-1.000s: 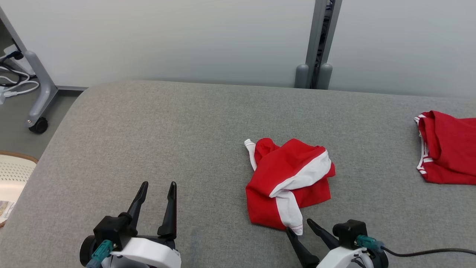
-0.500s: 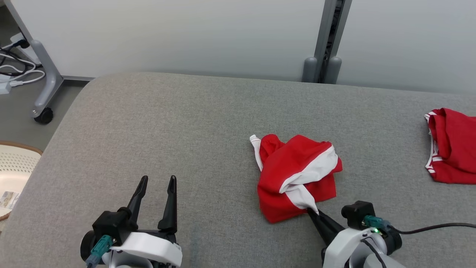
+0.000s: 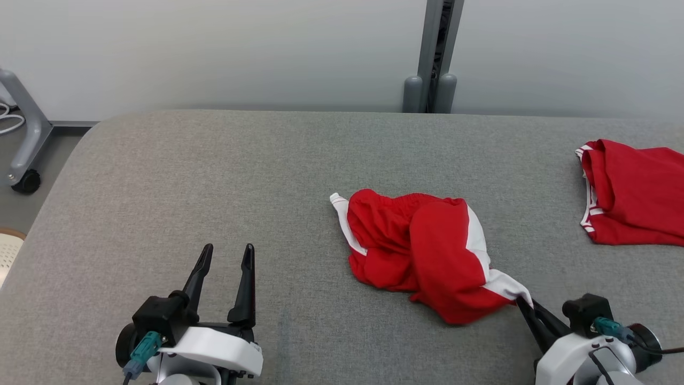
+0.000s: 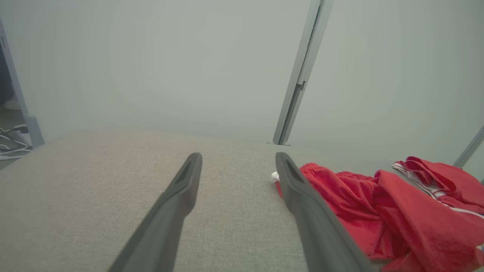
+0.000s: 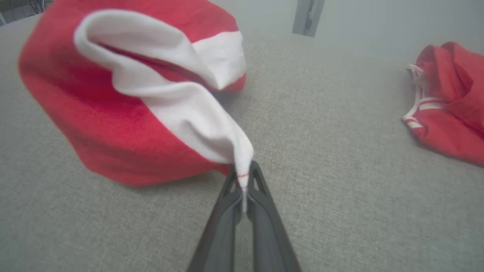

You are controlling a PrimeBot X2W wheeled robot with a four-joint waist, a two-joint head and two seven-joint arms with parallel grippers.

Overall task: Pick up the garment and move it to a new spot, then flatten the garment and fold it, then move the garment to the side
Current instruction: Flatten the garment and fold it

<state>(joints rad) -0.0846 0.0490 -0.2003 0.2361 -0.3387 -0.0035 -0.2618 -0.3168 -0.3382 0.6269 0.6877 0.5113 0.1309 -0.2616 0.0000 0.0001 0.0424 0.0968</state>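
Observation:
A crumpled red garment [image 3: 427, 251] with a white side panel lies in the middle of the grey padded table [image 3: 214, 176]. My right gripper [image 3: 523, 306] is shut on the white corner of the garment [image 5: 244, 177], pinched between the fingertips and stretched toward me at the lower right. In the left wrist view the same garment [image 4: 378, 211] lies to the right of the fingers. My left gripper [image 3: 227, 252] stands open at the lower left, nothing between its fingers, well apart from the cloth.
A second red garment [image 3: 636, 200] with white trim lies at the table's far right. A grey post [image 3: 430, 59] stands against the wall behind the table. A wheeled stand leg [image 3: 24, 155] is on the floor at the left.
My right gripper closed on the garment's white corner and pulled it right and toward me, spreading the heap out. The head camera has shifted. The left gripper stays open in place.

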